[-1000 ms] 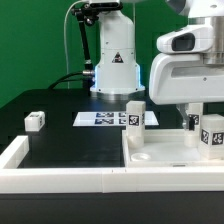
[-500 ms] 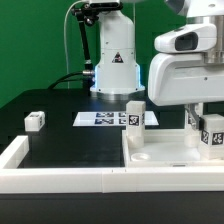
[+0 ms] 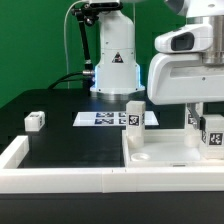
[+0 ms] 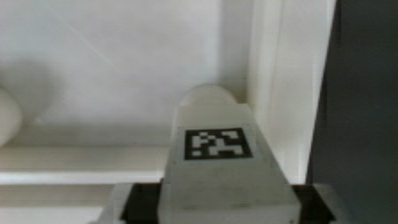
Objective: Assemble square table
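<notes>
1. End effector [image 4: 217, 203] grips an upright tagged leg block [image 4: 217, 140], fingers pressed to its sides.
2. Leg block meets the white tabletop [image 3: 165, 152] beside its raised rim, at the exterior view's right.

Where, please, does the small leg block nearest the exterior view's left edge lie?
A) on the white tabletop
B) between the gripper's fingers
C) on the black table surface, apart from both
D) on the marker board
C: the leg block sits alone on the black table surface, well clear of the marker board and the tabletop.
</notes>
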Robot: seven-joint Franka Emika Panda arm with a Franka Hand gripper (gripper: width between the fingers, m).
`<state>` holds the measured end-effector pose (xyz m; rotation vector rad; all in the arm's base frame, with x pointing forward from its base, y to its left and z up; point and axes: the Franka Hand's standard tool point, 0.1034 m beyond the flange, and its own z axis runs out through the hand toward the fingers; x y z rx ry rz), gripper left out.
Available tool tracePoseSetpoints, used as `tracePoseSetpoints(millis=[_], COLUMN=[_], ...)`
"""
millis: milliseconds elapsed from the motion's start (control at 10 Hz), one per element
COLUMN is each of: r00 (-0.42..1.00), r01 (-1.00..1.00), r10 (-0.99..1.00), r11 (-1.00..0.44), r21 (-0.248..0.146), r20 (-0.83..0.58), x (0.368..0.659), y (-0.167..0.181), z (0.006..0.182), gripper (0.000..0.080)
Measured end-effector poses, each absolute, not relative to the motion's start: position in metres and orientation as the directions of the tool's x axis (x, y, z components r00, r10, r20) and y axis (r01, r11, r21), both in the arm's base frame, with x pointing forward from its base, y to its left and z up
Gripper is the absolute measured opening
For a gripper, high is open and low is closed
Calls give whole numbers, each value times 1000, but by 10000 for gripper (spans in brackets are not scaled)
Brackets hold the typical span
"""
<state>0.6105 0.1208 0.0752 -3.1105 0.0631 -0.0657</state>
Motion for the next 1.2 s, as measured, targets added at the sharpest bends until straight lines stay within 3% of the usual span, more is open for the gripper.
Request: tracePoseSetpoints(millis=[300, 700, 1200], r00=[926, 651, 338], r01=[-372, -757, -940], r10=[-375, -759, -941], r11=[-926, -649, -334], r21=[-61, -77, -71], r20=[43, 6, -38], x=[610, 610, 610], y=[120, 120, 120], z=[75, 74, 74], gripper=[291, 291, 291])
